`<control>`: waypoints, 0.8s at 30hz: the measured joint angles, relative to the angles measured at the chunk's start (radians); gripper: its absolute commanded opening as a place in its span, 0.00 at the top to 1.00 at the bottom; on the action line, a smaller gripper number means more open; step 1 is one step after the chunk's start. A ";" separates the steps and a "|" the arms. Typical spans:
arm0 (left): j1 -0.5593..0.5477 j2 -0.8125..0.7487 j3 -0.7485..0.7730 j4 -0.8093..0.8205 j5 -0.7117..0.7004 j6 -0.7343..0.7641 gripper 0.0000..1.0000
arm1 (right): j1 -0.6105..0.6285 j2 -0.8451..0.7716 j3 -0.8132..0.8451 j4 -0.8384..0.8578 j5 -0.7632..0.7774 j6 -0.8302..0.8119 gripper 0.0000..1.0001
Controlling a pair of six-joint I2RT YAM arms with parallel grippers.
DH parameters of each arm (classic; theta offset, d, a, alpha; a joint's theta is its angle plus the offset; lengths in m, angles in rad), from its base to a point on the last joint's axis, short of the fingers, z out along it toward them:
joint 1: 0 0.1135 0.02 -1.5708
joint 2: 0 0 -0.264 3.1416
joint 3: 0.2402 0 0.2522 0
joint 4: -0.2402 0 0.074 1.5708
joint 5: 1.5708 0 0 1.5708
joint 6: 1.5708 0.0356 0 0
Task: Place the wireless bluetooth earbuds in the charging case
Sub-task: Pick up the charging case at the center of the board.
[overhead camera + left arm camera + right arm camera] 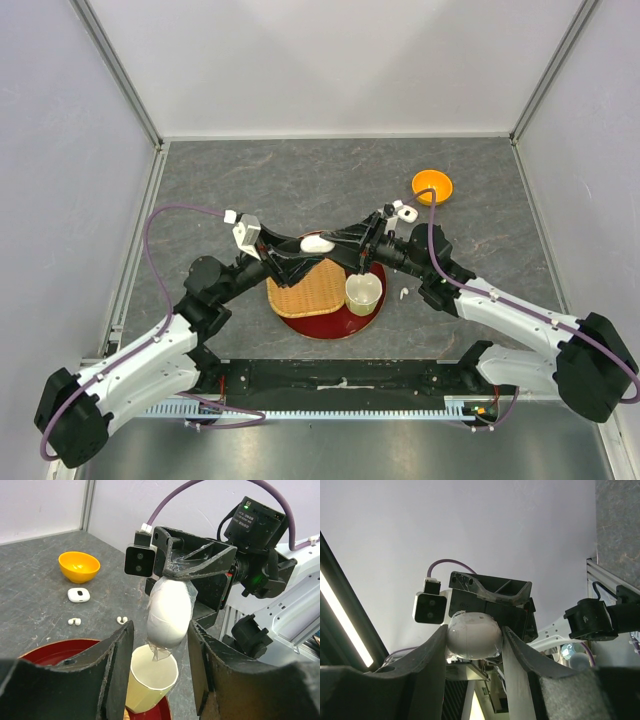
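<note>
A white egg-shaped thing, wrapped in clear plastic, hangs in the air above the cream cup (362,292). My right gripper (472,630) is shut on the thing (472,635), both fingers pressing its sides. My left gripper (160,627) is open; its fingers flank the thing (169,612) with a gap on each side. Two tiny white earbuds (74,621) (122,620) lie on the table. One earbud (402,293) shows right of the red plate. The other earbud is in view too.
The cream cup (152,680) stands on a red plate (330,325) beside a wicker mat (305,290). A white charging case (78,595) lies near an orange bowl (432,185). The two arms meet over the plate. White walls stand at the back and sides.
</note>
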 measured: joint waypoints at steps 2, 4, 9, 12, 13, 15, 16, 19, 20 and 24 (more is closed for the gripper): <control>0.000 0.005 -0.001 0.009 0.000 0.006 0.48 | 0.000 0.003 0.000 0.006 -0.005 0.010 1.00; 0.000 0.011 -0.001 0.021 0.000 0.011 0.49 | 0.000 0.008 0.000 0.014 -0.009 0.020 1.00; 0.000 0.030 -0.001 0.054 0.000 0.017 0.52 | 0.000 0.011 -0.001 0.020 -0.016 0.032 1.00; -0.002 0.039 -0.001 0.068 0.002 0.017 0.53 | 0.000 0.011 -0.001 0.021 -0.018 0.034 1.00; -0.003 0.042 -0.001 0.075 0.002 0.017 0.53 | 0.000 0.011 -0.002 0.022 -0.018 0.035 1.00; -0.004 0.047 -0.001 0.081 0.003 0.017 0.53 | 0.000 0.011 -0.003 0.024 -0.018 0.035 1.00; -0.004 0.048 -0.001 0.082 0.003 0.017 0.54 | 0.000 0.011 -0.005 0.025 -0.018 0.037 1.00; -0.006 0.051 -0.001 0.084 0.003 0.017 0.56 | 0.000 0.013 -0.008 0.028 -0.018 0.041 1.00; -0.006 0.052 -0.001 0.086 0.003 0.017 0.56 | 0.000 0.014 -0.009 0.029 -0.018 0.042 1.00; -0.008 0.056 -0.001 0.091 0.003 0.017 0.62 | 0.000 0.021 -0.012 0.036 -0.020 0.050 1.00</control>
